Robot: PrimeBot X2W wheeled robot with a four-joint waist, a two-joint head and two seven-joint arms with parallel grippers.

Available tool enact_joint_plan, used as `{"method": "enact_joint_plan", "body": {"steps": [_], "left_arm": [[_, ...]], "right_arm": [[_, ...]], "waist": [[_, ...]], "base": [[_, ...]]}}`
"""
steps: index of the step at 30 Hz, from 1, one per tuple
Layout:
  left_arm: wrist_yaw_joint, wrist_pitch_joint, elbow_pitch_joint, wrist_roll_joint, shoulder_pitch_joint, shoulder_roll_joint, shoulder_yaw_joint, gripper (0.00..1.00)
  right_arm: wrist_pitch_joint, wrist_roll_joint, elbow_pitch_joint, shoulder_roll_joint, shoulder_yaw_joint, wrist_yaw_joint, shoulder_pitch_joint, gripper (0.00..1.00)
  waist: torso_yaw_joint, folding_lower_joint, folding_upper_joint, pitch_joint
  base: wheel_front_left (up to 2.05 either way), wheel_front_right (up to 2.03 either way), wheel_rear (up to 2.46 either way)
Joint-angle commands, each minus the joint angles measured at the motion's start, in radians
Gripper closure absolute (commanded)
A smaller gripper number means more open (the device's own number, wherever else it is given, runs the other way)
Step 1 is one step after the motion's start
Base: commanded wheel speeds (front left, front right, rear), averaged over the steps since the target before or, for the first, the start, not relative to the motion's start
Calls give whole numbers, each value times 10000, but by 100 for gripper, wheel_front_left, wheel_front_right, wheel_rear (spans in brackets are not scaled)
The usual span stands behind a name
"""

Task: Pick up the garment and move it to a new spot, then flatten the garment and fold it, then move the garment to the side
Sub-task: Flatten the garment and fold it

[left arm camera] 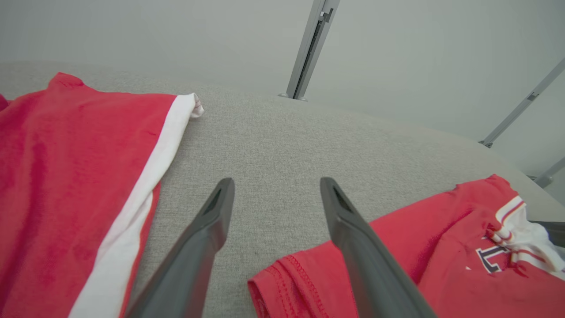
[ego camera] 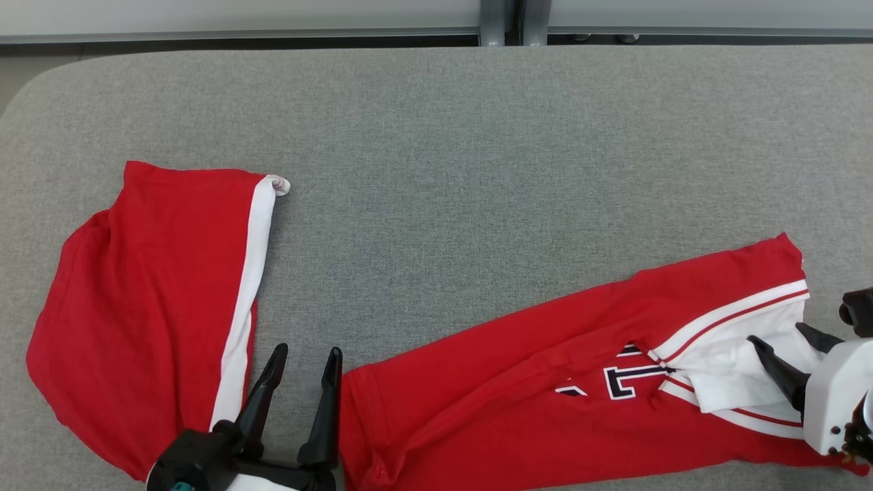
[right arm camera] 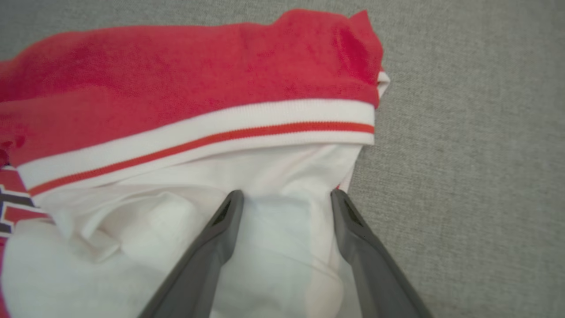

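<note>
A red knit jersey (ego camera: 511, 382) lies in a long, creased band across the lower right of the head view. It has dark-edged lettering, stitched hems and white ribbed trim with a thin red stripe. The right gripper (ego camera: 777, 335) sits at the right edge with its fingers spread over the rumpled white fabric. At the lower left, the left gripper (ego camera: 305, 354) is also parted, above the bare grey felt-like table (ego camera: 477, 170). It sits between the jersey and a second red cloth (ego camera: 150, 293), which has a white band and rounded folds.
</note>
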Motion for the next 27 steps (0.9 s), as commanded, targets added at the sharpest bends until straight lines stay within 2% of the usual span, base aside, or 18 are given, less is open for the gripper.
{"method": "enact_joint_plan", "body": {"steps": [1,7,14,19,22,23,24,27], "left_arm": [[-136,-53,44,157,-159,-69,147,0],[-686,-55,236,720,29,-666,784,0],[-1155,-56,477,1142,279,-1162,1271,0],[-1469,-57,646,1375,270,-1418,1551,0],[-1620,-57,781,1513,265,-1503,1710,0],[-1656,-57,837,1543,270,-1534,1747,0],[-1714,-57,888,1584,283,-1568,1780,0],[-1846,-58,1058,1697,319,-1689,1825,0]], "right_arm": [[3,-167,272,54,54,-2,-72,0],[-227,-524,910,63,-230,-16,-403,0],[28,-542,873,-32,-425,-13,-245,0],[347,-321,892,255,112,-2,-361,0],[422,10,1006,508,782,23,-665,0],[288,443,895,687,1163,39,-788,85],[233,974,942,800,1281,43,-845,100],[13,1789,1254,51,1509,12,-935,100]], "waist": [[69,0,0,107],[74,0,0,104],[-24,0,0,-20],[-70,0,0,60],[-105,0,0,30],[-109,0,0,-9],[-115,0,0,-68],[-49,0,0,-318]], "base": [[0,0,0],[0,0,0],[0,0,0],[0,0,0],[0,0,0],[0,0,0],[0,0,0],[0,0,0]]}}
